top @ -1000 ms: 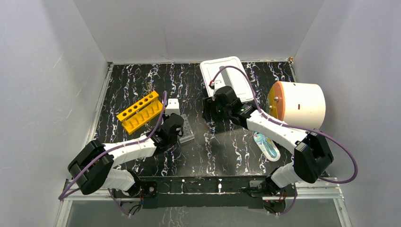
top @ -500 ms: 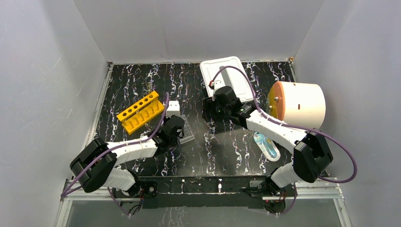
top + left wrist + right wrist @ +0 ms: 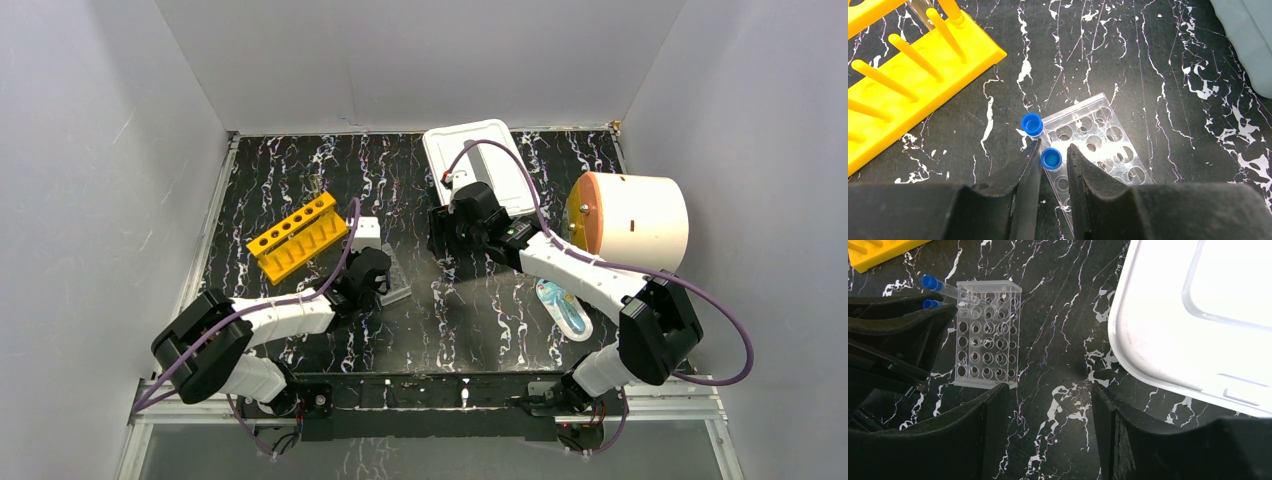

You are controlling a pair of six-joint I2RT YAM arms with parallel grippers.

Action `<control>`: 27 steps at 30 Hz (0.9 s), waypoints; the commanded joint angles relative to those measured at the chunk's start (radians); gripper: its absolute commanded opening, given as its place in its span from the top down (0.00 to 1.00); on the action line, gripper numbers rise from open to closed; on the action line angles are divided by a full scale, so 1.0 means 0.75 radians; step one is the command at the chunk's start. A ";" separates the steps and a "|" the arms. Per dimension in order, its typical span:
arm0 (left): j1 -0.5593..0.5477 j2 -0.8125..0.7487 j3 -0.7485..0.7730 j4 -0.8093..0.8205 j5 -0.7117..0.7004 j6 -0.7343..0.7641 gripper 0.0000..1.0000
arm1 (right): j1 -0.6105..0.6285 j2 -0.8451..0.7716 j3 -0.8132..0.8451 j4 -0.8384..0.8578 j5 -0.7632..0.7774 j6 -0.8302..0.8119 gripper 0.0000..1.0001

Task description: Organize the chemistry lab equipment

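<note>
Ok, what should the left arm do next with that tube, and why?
Probably open the left gripper wider and lift straight up: the blue-capped tube already stands in the clear well plate, and the fingers sit close beside its cap.

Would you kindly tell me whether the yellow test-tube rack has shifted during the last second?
No. In the top view the yellow test-tube rack keeps the same spot and angle relative to the table's left edge.
</note>
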 commanded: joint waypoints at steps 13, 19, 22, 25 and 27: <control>-0.009 -0.242 0.122 -0.129 -0.052 -0.027 0.51 | -0.004 -0.004 0.073 0.022 -0.026 0.013 0.31; -0.009 -0.324 0.323 -0.436 -0.049 -0.045 0.38 | -0.003 -0.012 0.091 0.041 -0.070 -0.021 0.30; -0.007 -0.379 0.449 -0.644 0.017 -0.046 0.26 | -0.003 -0.035 0.098 0.039 -0.059 -0.034 0.29; -0.008 -0.445 0.557 -0.841 0.109 -0.055 0.02 | -0.004 -0.069 0.141 -0.008 -0.018 -0.029 0.24; -0.008 -0.478 0.646 -1.010 0.111 -0.110 0.02 | -0.002 -0.097 0.176 -0.064 0.009 -0.027 0.18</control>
